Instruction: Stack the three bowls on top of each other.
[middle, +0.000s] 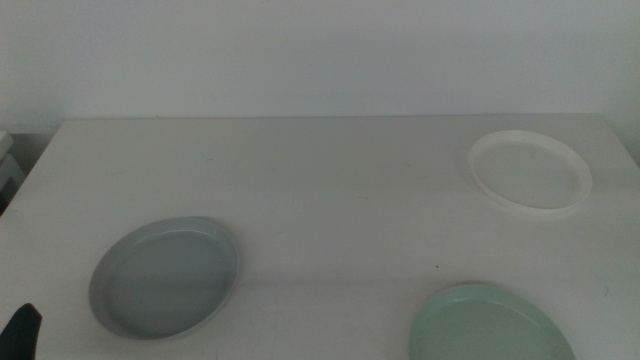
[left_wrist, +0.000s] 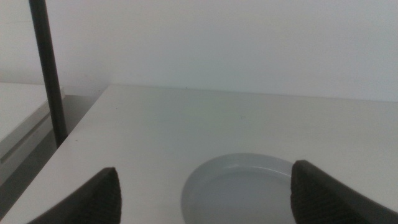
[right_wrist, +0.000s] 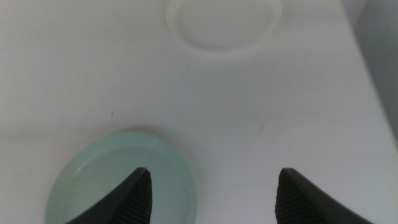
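Spanning the whole scene, a pale table (middle: 330, 200) carries three shallow bowls set well apart from one another, none stacked on another, with a plain light wall (middle: 320, 50) behind its far edge.

The grey bowl (middle: 166, 277) lies flat on the table's near left part, just ahead of the left tool (left_wrist: 205, 193). In the left wrist view the bowl (left_wrist: 239, 190) sits between that tool's two dark jaws, which stand wide apart with nothing between them but the dish beyond; they do not touch it. Only a dark tip of this tool (middle: 22, 330) shows at the middle view's bottom left corner, beside the grey bowl.

The green bowl (middle: 490, 325) rests at the near right, cut by the frame's edge. From the right wrist camera it (right_wrist: 118, 180) lies under and to one side of the right tool (right_wrist: 211, 193), one jaw overlapping its rim in the picture, the other over bare table. That jaw is well above the rim and does not touch it. These jaws are also spread wide and hold nothing.

The white bowl (middle: 530, 170) sits farthest out, toward the table's far right corner, well ahead of the right tool (right_wrist: 222, 23) and clear of both others.

A dark upright pole (left_wrist: 50, 68) stands off the table's edge, to the side of the left tool, next to a lower pale ledge (left_wrist: 22, 134).
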